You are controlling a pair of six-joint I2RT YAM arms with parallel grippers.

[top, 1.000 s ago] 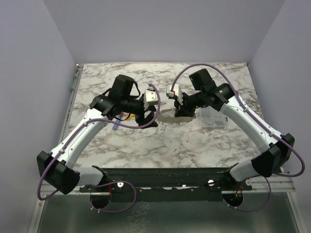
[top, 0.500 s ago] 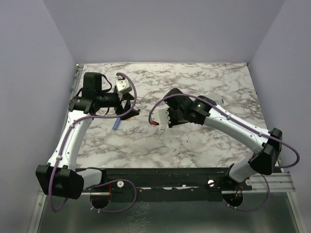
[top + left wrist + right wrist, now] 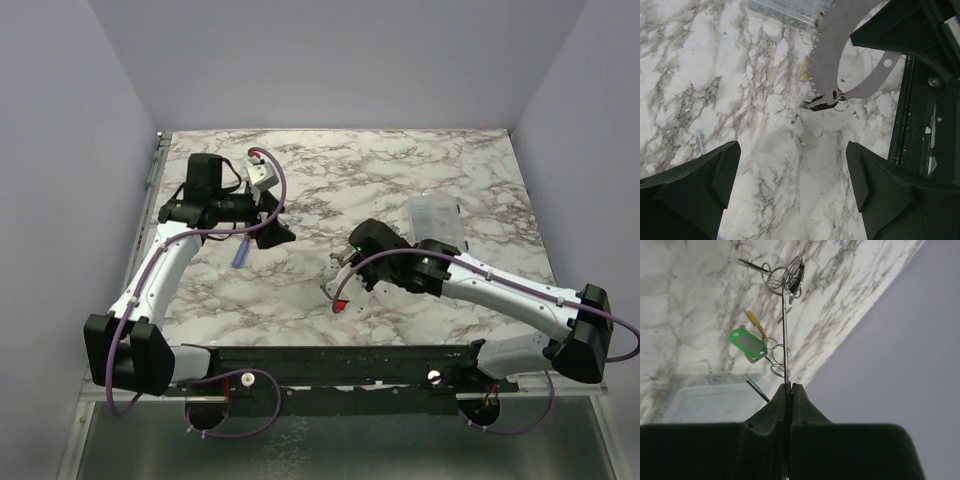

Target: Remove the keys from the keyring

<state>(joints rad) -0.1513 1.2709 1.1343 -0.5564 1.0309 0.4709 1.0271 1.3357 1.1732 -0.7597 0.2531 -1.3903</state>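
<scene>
Both arms are the same build. Left arm (image 3: pixel 160 268) and right arm (image 3: pixel 505 292): white link shells, black joint housings, chunky black block (image 3: pixel 125 355) at the elbow end. Purple cable (image 3: pixel 282 188) runs along each, with slack loops at the bases. Small white box (image 3: pixel 262 177) on the left wrist. Fingers (image 3: pixel 695 192) are matte black, moulded, wedge-shaped with flat faceted faces.

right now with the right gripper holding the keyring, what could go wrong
1. The right gripper pinches the keyring by its thin edge only, so it may twist or slip.
2. The green tag and keys hang loose on it; they could swing, and the open left gripper, apart from them, might miss its grab.
</scene>
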